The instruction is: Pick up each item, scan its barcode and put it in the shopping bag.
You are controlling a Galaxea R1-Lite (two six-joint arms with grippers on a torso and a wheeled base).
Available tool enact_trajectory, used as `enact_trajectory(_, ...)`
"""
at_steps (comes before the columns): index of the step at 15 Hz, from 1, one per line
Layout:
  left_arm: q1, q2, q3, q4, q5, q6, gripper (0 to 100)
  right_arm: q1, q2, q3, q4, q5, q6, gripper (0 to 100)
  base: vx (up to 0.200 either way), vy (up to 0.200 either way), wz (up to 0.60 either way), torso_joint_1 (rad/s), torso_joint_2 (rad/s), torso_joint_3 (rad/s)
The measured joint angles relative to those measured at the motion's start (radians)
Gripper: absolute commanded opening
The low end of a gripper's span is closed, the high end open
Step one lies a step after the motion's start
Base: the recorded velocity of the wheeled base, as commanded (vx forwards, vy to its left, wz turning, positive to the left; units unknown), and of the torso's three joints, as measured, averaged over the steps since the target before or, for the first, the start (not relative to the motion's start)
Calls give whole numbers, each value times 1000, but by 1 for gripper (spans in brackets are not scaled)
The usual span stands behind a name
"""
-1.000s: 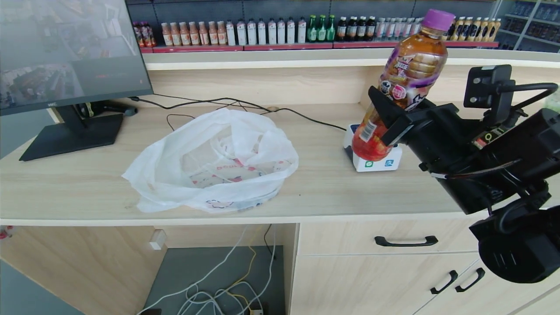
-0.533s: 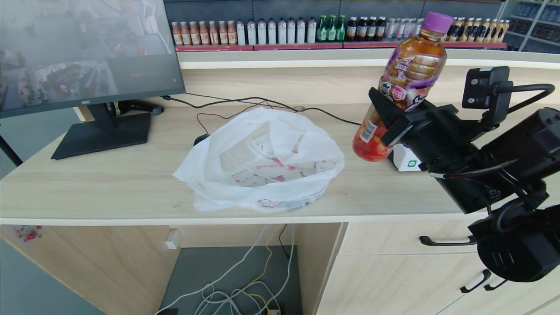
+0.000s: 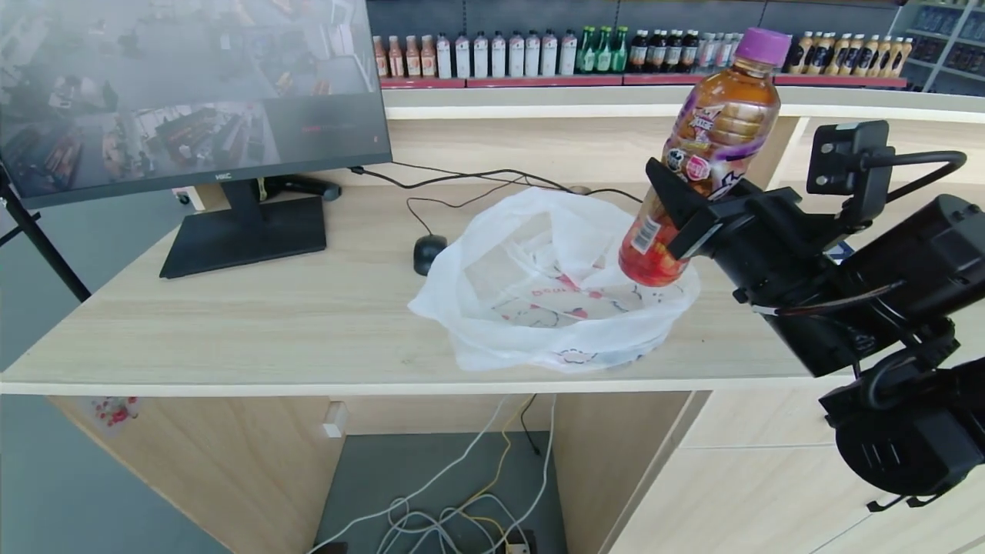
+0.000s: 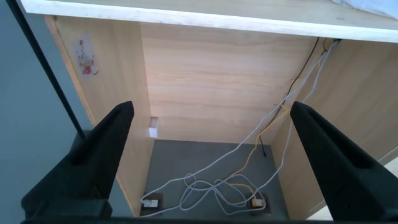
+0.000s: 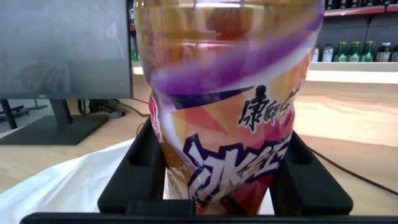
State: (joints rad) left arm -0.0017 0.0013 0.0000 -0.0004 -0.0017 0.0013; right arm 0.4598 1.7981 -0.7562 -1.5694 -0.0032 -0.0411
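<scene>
Grips a tilted amber plastic bottle with a purple cap (image 3: 719,131) in the black right end effector (image 3: 677,219), upper right of the head view, base overlapping the right rim of the white plastic shopping bag (image 3: 539,308) on the pale wooden table (image 3: 269,323). Hangs the left end effector (image 4: 211,124) wide open and empty in front of the table edge.

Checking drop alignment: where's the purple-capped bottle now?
Head view, right: purple-capped amber plastic bottle, gripped by the right hand, hangs above the white plastic shopping bag's right edge.

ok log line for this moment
right gripper: shut on drink bottle | drink bottle: near upright, above shopping bag's right edge | shopping bag: open on counter | left gripper: open, facing under counter
</scene>
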Motion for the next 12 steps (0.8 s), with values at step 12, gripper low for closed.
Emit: enact_trajectory(12, 0, 0, 0, 0, 0, 4, 100, 132, -3, -42, 38, -70, -39, 0, 0, 0, 0, 0, 0, 0)
